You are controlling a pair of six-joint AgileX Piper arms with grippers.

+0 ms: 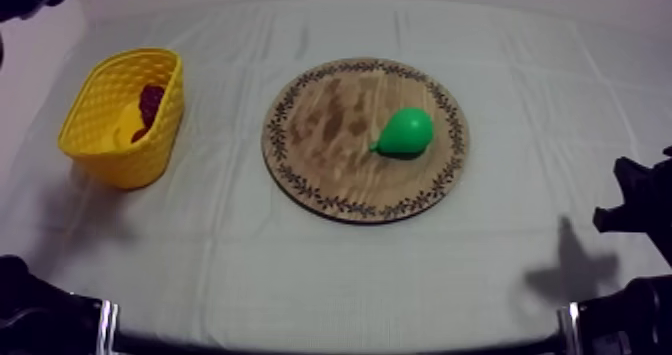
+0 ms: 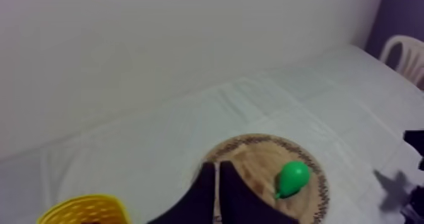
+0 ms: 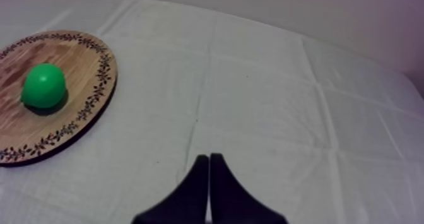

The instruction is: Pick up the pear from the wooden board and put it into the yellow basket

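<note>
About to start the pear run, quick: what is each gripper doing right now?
Left gripper: closed, holding nothing.
Right gripper: closed, holding nothing.

Bare cloth [image 1: 225,244] lies open between the wooden board [image 1: 325,129] and the yellow basket [image 1: 125,159], which holds fruit [image 1: 149,106].

Our top camera hangs above the cloth-covered table [image 1: 330,269] and looks down at a slant, taking in the yellow basket [image 1: 120,119] at our left and the round wooden board [image 1: 330,169] in the middle. Our left wrist camera rides high behind the left gripper [image 2: 217,167], facing across board and basket toward a wall [image 2: 158,43]. Our right wrist camera sits lower, behind the right gripper [image 3: 209,158], facing over the table. All three share the board and the green pear [image 1: 408,131]; top and left wrist also share the basket
</note>
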